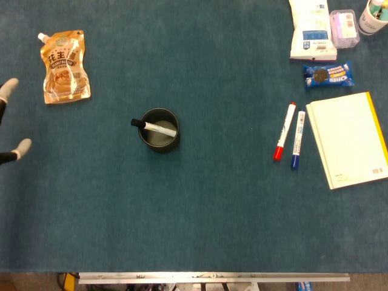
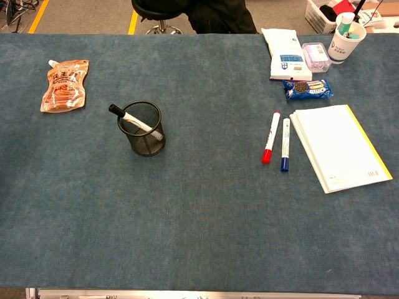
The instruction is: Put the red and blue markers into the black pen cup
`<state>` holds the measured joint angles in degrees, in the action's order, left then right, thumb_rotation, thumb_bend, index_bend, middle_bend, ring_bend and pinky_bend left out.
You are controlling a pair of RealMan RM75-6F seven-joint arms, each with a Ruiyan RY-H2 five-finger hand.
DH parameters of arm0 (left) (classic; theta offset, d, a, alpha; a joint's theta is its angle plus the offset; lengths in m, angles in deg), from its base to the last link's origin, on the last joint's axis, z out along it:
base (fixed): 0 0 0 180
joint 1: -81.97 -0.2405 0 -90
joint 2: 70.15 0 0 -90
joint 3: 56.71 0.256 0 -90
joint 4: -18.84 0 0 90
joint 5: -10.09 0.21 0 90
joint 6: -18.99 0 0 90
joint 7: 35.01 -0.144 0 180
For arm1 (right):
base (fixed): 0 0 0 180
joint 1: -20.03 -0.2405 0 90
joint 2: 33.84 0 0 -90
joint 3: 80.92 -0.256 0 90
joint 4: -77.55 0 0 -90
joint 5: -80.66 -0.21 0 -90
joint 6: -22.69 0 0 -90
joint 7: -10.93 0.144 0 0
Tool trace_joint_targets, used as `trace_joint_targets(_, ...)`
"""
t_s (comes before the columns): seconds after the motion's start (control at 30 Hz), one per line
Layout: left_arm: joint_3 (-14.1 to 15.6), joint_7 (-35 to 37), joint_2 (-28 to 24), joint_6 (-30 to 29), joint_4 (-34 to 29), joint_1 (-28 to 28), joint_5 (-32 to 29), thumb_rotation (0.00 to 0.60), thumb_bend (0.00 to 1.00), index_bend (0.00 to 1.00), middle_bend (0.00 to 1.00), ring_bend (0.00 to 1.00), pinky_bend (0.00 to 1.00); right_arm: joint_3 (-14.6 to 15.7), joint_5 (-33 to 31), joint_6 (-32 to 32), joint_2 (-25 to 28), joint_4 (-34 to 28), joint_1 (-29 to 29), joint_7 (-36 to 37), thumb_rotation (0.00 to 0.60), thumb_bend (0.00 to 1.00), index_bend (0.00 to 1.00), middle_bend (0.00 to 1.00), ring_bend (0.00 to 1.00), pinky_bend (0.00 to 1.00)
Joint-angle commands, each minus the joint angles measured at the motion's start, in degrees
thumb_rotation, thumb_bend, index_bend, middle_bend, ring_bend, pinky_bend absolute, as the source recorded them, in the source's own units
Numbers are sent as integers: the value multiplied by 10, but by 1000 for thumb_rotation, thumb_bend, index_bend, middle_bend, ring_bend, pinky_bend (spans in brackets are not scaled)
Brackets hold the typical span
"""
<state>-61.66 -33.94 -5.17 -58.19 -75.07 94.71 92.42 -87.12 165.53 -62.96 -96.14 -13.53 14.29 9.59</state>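
Red marker [image 1: 284,130] and blue marker [image 1: 297,139] lie side by side on the blue-green table [image 1: 218,206], just apart, both running roughly 12 to 6 with coloured caps at the 6 o'clock end. Red sits at 9 o'clock of blue. Same pair in the chest view: red marker [image 2: 270,137], blue marker [image 2: 284,144].

Black pen cup [image 1: 159,130] stands upright well apart from the markers, at their 9 o'clock. Mesh wall shows in the chest view [image 2: 143,129]. One black-capped white pen [image 1: 154,127] already leans in it, cap over the rim toward 10 o'clock.

Left hand [image 1: 11,121] shows only at the far left edge of the head view: two pale fingertips [image 1: 8,89] spread apart, nothing seen between them. Probably released, but most of the hand is cut off by the frame, so I cannot tell for sure. It is well apart from the cup, which lies at its 3 o'clock, and the markers lie farther out the same way. Right hand appears in neither view.

Other items: orange pouch [image 1: 62,59] at 12 to 1 o'clock of the left hand; yellow-edged notebook [image 1: 347,139] just beside the blue marker at its 3 o'clock; blue snack packet [image 1: 328,75] at 12 o'clock of the notebook; white packet [image 1: 311,30] beyond that.
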Motion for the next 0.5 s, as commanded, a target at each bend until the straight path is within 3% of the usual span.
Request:
trace_joint_targets(0.03, 4, 96, 3, 55, 22, 23, 1, 600, 183, 79, 180, 136, 123, -1, 2, -2, 0, 0, -1, 0, 600, 92, 57, 239, 214, 256)
trace_joint_targets(0.3, 28, 297, 13, 161, 75, 70, 31, 600, 182, 57, 156, 135, 123, -4, 6, -6, -2, -2, -4, 2, 600, 92, 58, 239, 214, 252)
trace_joint_targets(0.5, 45, 374, 55, 186, 128, 97, 68, 600, 182, 51, 152, 135, 123, -3, 7, -6, -2, -8, -4, -5, 600, 92, 57, 239, 214, 253)
